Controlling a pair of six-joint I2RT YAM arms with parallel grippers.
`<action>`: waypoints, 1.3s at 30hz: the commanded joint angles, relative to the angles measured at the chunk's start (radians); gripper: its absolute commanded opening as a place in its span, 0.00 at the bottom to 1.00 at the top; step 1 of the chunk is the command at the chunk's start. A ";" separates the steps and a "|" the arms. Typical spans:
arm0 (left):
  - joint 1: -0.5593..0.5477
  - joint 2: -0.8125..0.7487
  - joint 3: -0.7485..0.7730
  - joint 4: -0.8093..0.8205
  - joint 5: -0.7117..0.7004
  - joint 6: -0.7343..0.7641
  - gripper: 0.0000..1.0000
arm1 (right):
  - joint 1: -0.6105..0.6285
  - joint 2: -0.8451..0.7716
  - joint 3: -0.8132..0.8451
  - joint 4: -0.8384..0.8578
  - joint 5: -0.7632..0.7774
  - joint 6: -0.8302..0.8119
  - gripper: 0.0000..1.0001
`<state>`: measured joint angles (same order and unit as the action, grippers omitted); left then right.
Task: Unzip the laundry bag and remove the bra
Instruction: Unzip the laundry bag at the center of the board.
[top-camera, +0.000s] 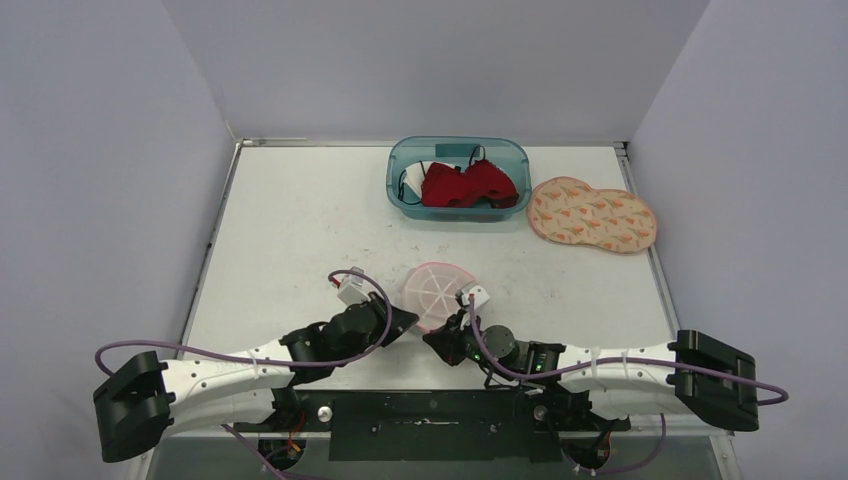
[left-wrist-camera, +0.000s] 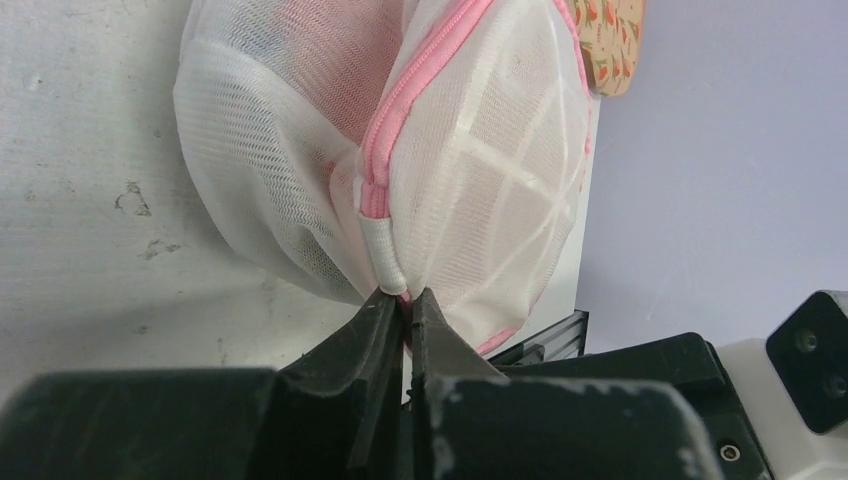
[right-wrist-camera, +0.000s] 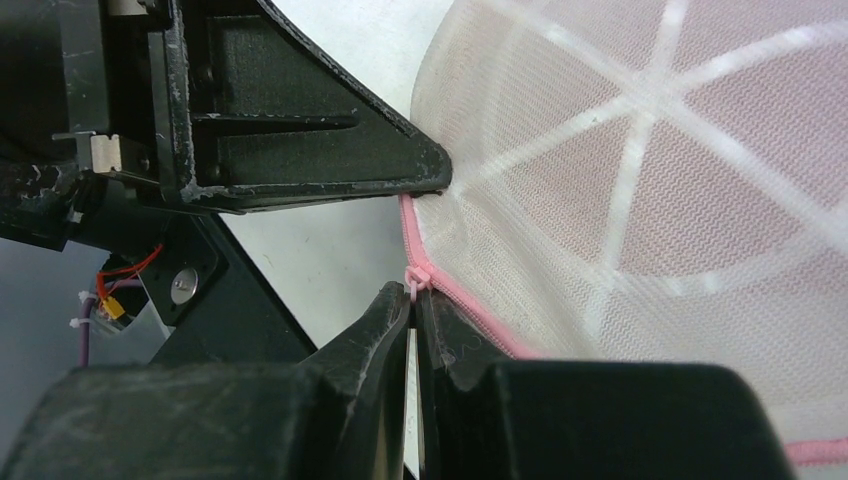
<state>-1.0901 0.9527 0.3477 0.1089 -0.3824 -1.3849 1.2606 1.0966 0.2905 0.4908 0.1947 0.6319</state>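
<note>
The round white mesh laundry bag (top-camera: 436, 292) with a pink zipper (left-wrist-camera: 415, 92) lies at the near middle of the table, and something pink shows through its mesh. My left gripper (top-camera: 405, 322) is shut on the bag's white end tab (left-wrist-camera: 385, 255) at the zipper's end. My right gripper (top-camera: 437, 340) is shut on the pink zipper pull (right-wrist-camera: 416, 281) close beside it. In the right wrist view the left fingers (right-wrist-camera: 330, 150) touch the bag's edge (right-wrist-camera: 620, 150) just above the pull. The zipper looks closed along the length I see.
A teal bin (top-camera: 458, 178) at the back holds a red bra and white items. A peach patterned bag (top-camera: 590, 214) lies to its right. Purple cables trail from both arms near the table's front edge.
</note>
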 joint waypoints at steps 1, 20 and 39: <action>0.000 -0.011 0.043 -0.029 -0.054 0.018 0.00 | 0.013 -0.053 0.043 -0.030 0.046 -0.013 0.05; 0.177 -0.034 0.086 0.003 0.281 0.318 0.00 | 0.051 -0.316 0.017 -0.350 0.204 -0.035 0.05; 0.320 0.072 0.190 -0.006 0.471 0.517 0.73 | 0.131 -0.139 0.043 -0.168 0.239 -0.024 0.05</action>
<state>-0.7750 1.1580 0.6022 0.1337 0.1509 -0.8257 1.3830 0.9096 0.2947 0.2096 0.4381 0.6022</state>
